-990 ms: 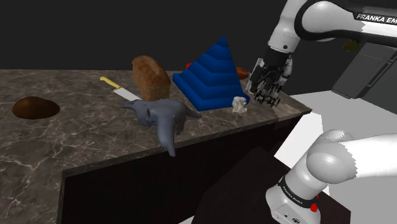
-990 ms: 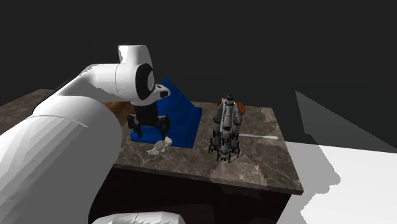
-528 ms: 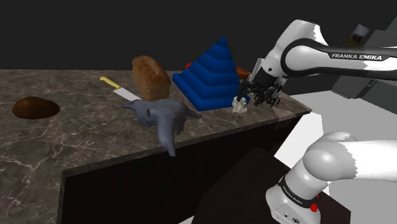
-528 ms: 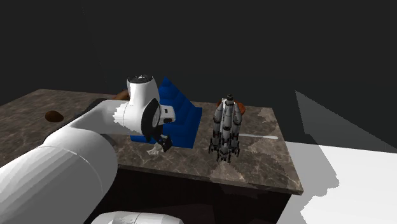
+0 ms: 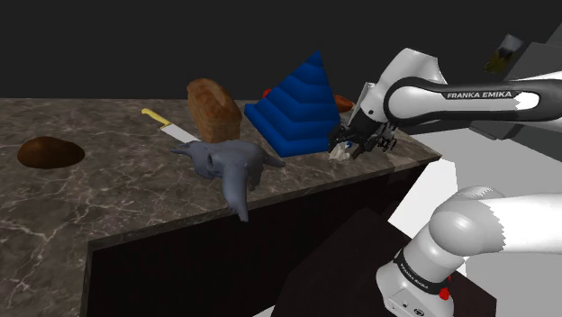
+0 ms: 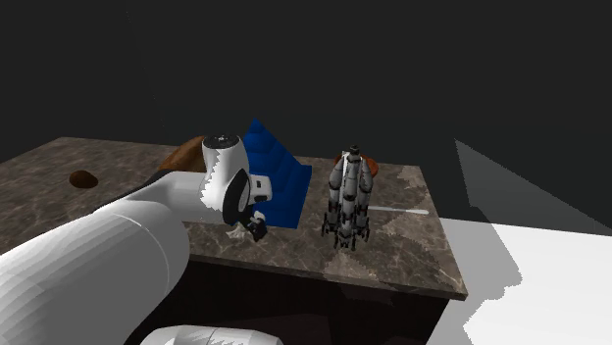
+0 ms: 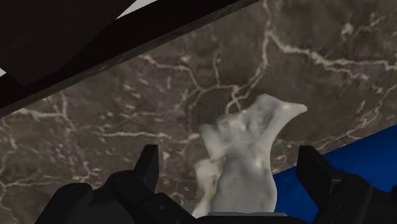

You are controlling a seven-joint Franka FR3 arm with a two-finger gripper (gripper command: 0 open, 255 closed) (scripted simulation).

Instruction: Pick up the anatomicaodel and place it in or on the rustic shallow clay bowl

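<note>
A dark brown marble countertop [image 5: 108, 189] with pale veins carries everything. A white arm [image 5: 468, 95] reaches over the corner nearest its stand, and black letters on its forearm read "FRANKA EMIKA". Close to that corner stands a blue stepped pyramid [image 5: 302, 104]. Beside it, at the front edge, is a matte grey elephant figure [image 5: 230, 162] whose trunk hangs over the edge. Behind the elephant is a brown, crusty loaf of bread [image 5: 212, 108]. A grey-and-white rocket model [image 6: 348, 201] stands upright along the edge past the pyramid. A shallow, reddish-brown clay bowl [image 5: 49, 151] sits behind the rocket model. A knife [image 5: 167, 124] with a yellow handle lies near the loaf.

The anatomical model [image 7: 245, 159], a small, pale, pitted, bone-like piece, rests on the marble just beside the pyramid's base. The black gripper [image 7: 229, 156] is lowered over it. Its fingers [image 7: 147, 168] stand spread, one on each side of the model, and seemingly do not touch it.
</note>
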